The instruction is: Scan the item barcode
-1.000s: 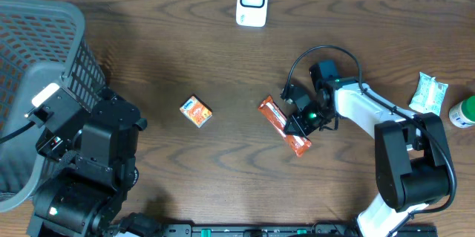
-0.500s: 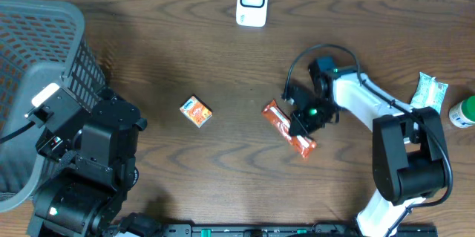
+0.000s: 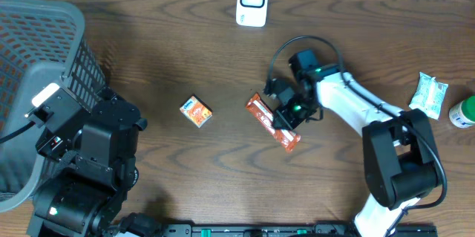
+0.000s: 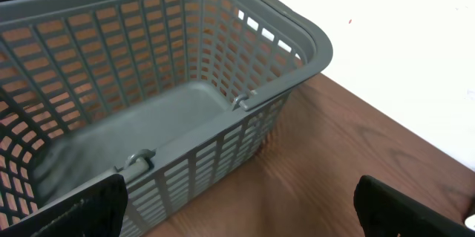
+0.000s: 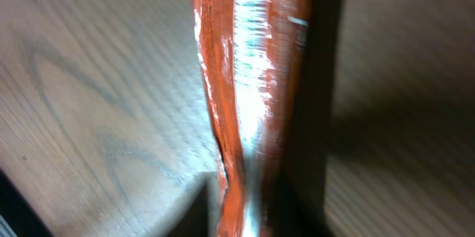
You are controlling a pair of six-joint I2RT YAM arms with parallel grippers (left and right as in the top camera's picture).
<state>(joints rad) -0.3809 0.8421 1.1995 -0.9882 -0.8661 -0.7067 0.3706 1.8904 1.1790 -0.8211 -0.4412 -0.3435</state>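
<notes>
Overhead, the grey basket [image 3: 37, 81] is sitting at the far left, and my left pincer [image 4: 237, 215] is gaping wide near it. My right pincer [image 3: 286, 113] is hovering over the orange snack packet [image 3: 260, 111] mid-table. Both have slid left since earlier, and I cannot tell whether I am gripping.

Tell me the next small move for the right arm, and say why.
Probably make sure of the grip on the orange snack packet, then lift it toward the white scanner. The right gripper sits over the packet's middle and the packet fills the right wrist view, but whether the jaws clamp it cannot be told. The scanner stands apart at the table's far edge.
</notes>
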